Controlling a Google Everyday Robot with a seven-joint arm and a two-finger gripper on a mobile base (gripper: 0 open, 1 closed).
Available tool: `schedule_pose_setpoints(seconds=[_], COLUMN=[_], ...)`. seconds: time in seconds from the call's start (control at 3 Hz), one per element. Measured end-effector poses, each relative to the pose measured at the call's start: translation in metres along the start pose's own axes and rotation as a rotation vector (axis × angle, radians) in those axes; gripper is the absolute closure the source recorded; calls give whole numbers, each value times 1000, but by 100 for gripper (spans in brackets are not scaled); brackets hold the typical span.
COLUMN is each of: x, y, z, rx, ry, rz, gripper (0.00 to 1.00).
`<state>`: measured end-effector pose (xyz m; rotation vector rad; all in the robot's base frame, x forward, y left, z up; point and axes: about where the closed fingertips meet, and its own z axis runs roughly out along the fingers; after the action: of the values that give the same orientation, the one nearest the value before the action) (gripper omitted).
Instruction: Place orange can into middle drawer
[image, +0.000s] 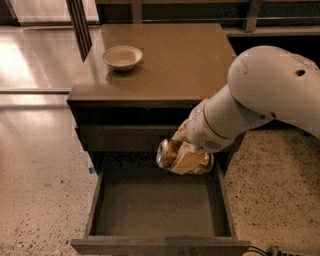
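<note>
The orange can (169, 153) lies on its side in my gripper (184, 156), silvery end facing left. The gripper is shut on it and holds it above the back right part of the middle drawer (155, 206). The drawer is pulled out wide, a dark tray with low walls and a bare floor. My white arm (260, 95) reaches in from the right and hides the drawer's back right corner.
A pale round bowl (122, 56) sits at the back left of the cabinet top (180, 55). A shut drawer front (125, 137) is above the open drawer. Speckled floor lies left and right of the cabinet. A dark post (79, 25) stands behind at left.
</note>
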<state>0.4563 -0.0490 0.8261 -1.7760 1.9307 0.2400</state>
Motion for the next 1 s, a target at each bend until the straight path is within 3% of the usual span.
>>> schedule_pose_setpoints(seconds=[1.0], x=[0], y=[0], z=[0], rx=[0], ry=[0], rz=[0], gripper=[35])
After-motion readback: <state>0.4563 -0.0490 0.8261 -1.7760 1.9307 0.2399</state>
